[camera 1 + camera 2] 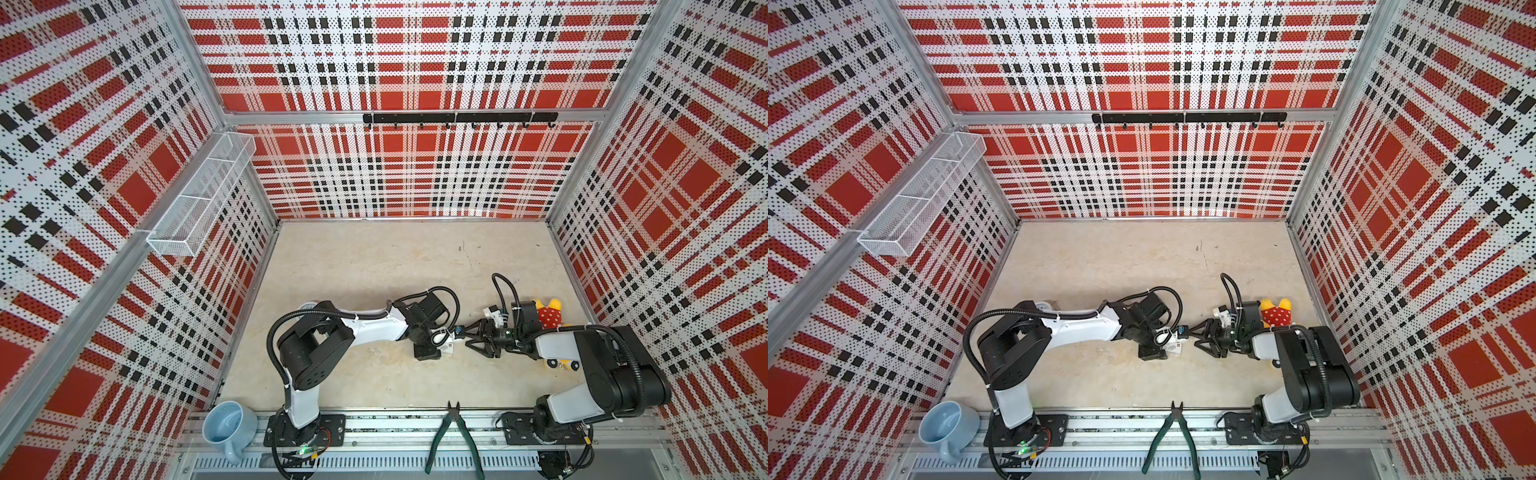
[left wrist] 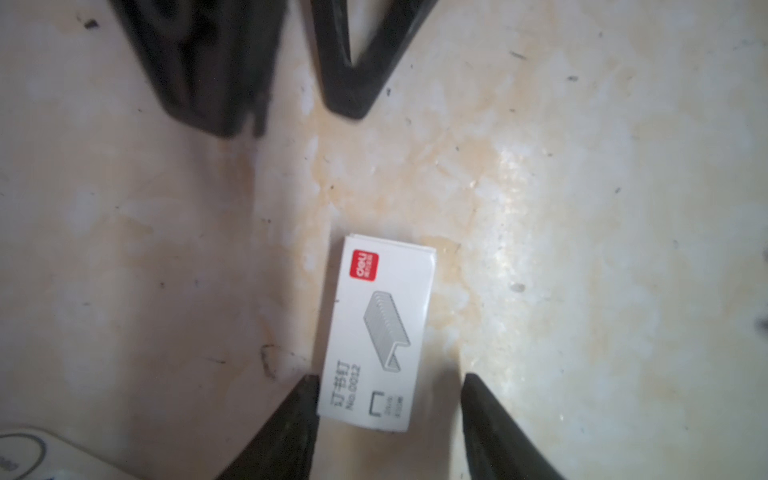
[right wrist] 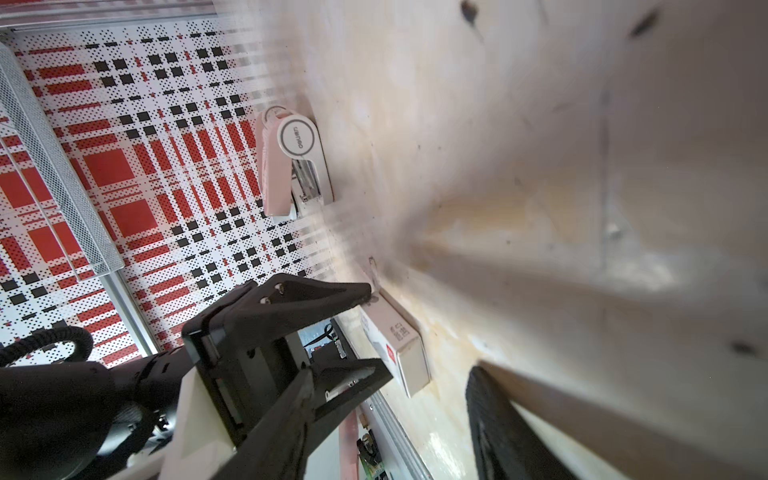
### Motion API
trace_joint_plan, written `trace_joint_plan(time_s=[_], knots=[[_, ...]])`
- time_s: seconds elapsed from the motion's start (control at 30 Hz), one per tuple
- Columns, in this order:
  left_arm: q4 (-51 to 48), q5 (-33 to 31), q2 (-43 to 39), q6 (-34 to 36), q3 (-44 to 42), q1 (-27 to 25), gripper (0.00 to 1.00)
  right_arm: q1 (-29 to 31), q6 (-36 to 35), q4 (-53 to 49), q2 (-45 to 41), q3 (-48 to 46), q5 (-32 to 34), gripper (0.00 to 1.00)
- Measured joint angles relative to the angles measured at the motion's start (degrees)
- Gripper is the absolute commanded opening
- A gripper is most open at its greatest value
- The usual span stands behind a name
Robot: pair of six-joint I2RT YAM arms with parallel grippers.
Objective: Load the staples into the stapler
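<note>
Loading not begun (no staples in view, presumably inside box (image 2: 378, 328)). Box lies flat on table (image 2: 582, 208). Left gripper (image 2: 390, 377) open astride box, one finger touching it. Right gripper (image 1: 465, 336) open, just beside box. Stapler (image 3: 297, 162) well apart from box, untouched.

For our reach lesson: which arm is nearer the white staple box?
Left arm: jaws straddle one end of the box. Right arm: jaws just beyond the other end, apart.
</note>
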Motion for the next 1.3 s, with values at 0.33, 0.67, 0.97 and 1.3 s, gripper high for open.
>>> trace_joint_plan(time_s=[0.33,0.67,0.97,1.3], knots=[[3.3,0.2,0.0,-0.3,-1.4,0.0,0.47,0.5,0.7,-0.3,-0.8,-0.5,0.3,0.60],[5.2,0.6,0.0,-0.6,-2.5,-0.6,0.42,1.1,1.4,-1.3,-3.4,-1.5,1.1,0.59],[6.9,0.6,0.0,-0.9,-3.0,-1.2,0.40,3.5,2.2,1.5,-1.6,-1.5,-0.5,0.58],[7.5,0.6,0.0,-1.4,-3.2,-1.2,0.38,6.1,5.8,10.4,3.0,-2.4,-1.6,0.57]])
